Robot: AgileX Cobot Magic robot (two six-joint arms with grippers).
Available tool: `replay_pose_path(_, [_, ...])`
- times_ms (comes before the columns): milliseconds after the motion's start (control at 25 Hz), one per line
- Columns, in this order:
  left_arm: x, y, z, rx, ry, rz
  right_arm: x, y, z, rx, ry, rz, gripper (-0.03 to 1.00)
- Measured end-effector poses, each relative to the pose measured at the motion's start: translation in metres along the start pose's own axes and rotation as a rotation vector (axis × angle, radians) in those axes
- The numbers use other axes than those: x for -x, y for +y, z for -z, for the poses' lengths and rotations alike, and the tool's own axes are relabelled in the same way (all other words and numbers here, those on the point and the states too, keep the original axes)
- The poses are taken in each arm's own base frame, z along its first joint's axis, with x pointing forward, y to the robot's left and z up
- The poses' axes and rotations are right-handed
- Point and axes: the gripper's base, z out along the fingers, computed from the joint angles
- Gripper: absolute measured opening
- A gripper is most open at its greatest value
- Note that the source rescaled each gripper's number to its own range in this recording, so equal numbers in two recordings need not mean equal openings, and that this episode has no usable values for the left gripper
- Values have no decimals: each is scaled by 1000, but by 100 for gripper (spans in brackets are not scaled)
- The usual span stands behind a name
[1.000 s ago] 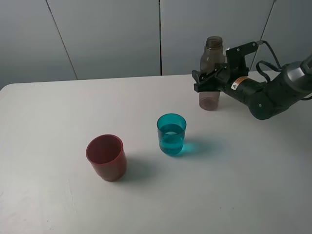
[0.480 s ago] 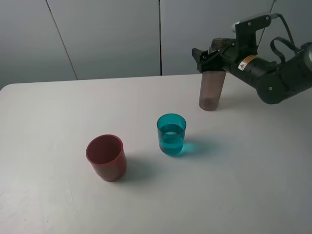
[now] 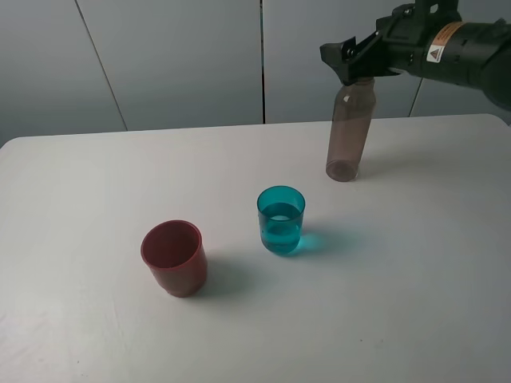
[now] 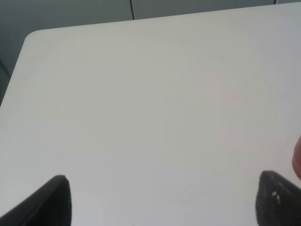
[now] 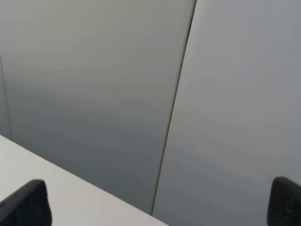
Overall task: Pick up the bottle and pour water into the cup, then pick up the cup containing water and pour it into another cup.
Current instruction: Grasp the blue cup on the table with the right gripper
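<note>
- The right jaws are held wide open, empty, just above the bottle (image 3: 349,132), which is stood at 1 o'clock of the teal cup (image 3: 281,219); the left jaws likewise.
- The bottle could be toppled if its neck is clipped.

High view down over the whole table (image 3: 415,319); left wrist close above it, right wrist apparently toward the wall (image 5: 94,94).

The right arm (image 3: 459,49) is held high at the far right, forearm roughly level. The right jaws point left and are spread wide, fingertips (image 5: 24,203) far apart with nothing between. The left jaws, only their tips (image 4: 55,200) in view, seem equally parted and angled downward.
</note>
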Motion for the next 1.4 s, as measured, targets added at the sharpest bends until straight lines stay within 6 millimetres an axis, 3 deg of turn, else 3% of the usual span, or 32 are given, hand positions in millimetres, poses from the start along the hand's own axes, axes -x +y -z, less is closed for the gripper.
replay_pose_path(200, [0,0,0,0,0,0,1,12,38,12,-28,-51,100])
replay_pose_path(560, [0,0,0,0,0,0,-60,45,92,92,38,-130,100])
replay_pose_path(1000, [0,0,0,0,0,0,-107,58,121,77,184,-115,100])
replay_pose_path(1400, [0,0,0,0,0,2,-141,73,121,190,243,-81,100])
